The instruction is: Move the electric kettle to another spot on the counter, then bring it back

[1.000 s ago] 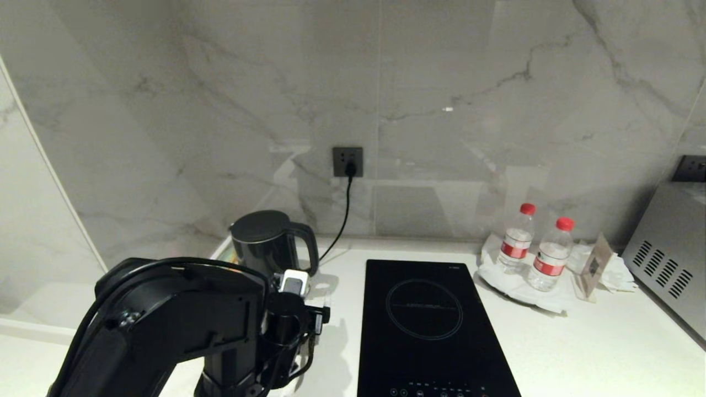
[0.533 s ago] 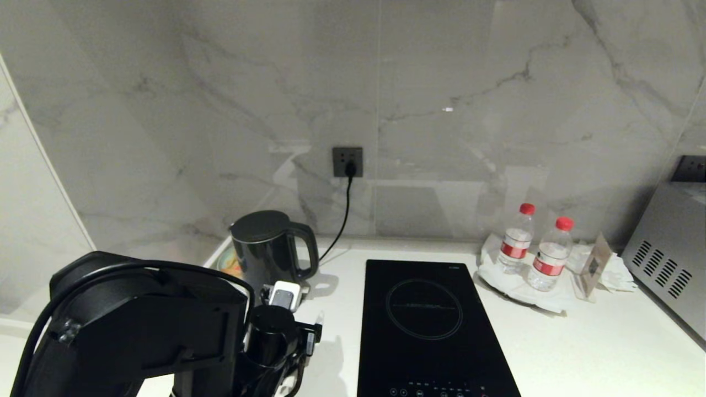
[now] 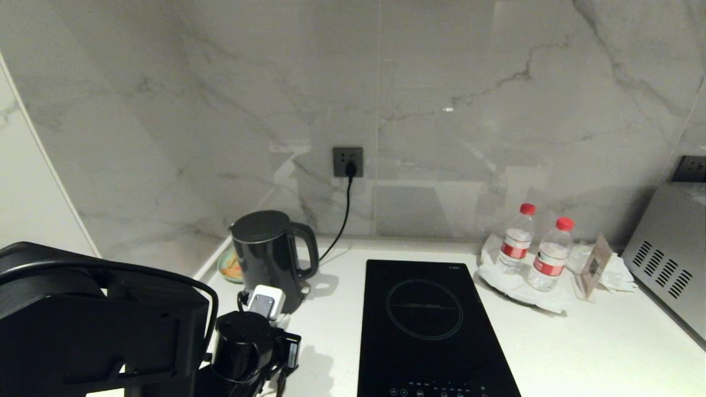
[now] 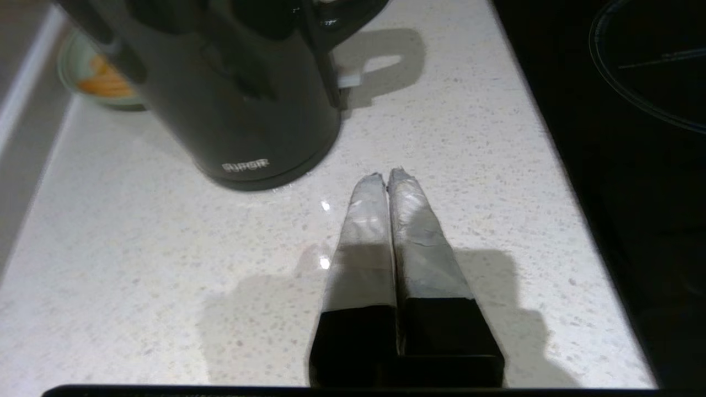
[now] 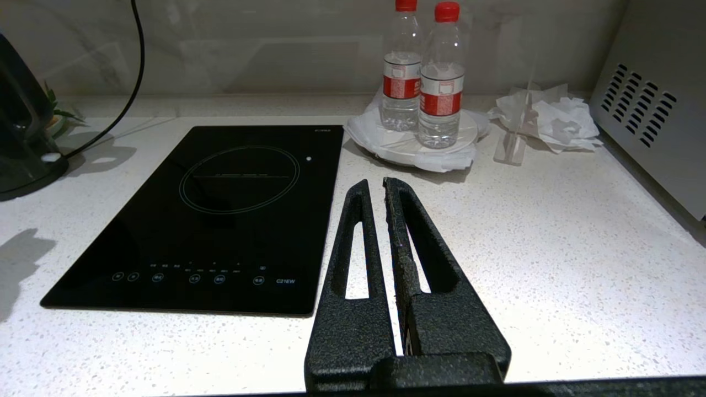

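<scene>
Left gripper hangs over the counter just short of the kettle, its taped fingers pressed together on nothing. Upright on the counter's back left, beside the cooktop, the kettle keeps its long axis vertical; its loop handle points toward the cooktop, its lettering faces the gripper. The wrist view cuts off its lid and upper body. In the head view the arm hides the fingers. A small dish sits partly hidden behind the kettle. Right gripper hovers by the cooktop's right edge, fingers nearly touching, empty.
</scene>
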Available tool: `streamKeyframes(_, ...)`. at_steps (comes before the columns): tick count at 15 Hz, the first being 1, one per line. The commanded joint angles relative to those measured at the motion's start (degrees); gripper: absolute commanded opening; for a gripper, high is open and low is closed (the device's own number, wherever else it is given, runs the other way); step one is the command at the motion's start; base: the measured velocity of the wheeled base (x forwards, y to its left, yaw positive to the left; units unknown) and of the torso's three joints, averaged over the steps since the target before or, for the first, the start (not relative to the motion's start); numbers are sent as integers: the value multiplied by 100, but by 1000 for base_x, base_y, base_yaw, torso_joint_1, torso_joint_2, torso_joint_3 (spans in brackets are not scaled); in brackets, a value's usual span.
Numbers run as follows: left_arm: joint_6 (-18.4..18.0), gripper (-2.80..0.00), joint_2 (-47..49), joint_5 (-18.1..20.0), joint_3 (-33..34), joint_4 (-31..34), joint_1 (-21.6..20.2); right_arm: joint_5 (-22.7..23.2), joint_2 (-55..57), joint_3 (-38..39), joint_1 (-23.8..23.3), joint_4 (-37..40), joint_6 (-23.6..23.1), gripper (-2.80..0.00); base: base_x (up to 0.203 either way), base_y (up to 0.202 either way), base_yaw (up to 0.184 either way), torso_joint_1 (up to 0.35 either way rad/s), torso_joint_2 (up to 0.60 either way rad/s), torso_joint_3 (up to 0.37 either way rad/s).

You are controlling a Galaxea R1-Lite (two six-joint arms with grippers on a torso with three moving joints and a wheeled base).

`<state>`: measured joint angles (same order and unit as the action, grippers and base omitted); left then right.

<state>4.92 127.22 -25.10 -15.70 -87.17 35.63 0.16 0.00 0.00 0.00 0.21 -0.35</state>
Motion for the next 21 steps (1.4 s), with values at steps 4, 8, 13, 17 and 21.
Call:
streamKeyframes(4, 8, -280, -180, -48, 23, -49, 5, 2, 0, 0, 0, -3, 0, -280, 0, 0, 0, 0, 0, 0)
streamKeyframes(8, 0, -280, -174, -48, 3, -49, 5, 2, 0, 0, 0, -3, -3, -280, 0, 0, 0, 0, 0, 0)
streamKeyframes(13, -16, -280, -169, -13, -46, -49, 31, 2, 0, 0, 0, -3, 0, -280, 0, 0, 0, -1, 1, -27)
streamKeyframes(17, -79, -280, -127, -30, -29, -49, 23, 2, 0, 0, 0, -3, -4, -280, 0, 0, 0, 4, 2, -175)
streamKeyframes(21, -87, -280, -180, -47, -168, -49, 6, 2, 0, 0, 0, -3, -9, -280, 0, 0, 0, 6, 4, -196)
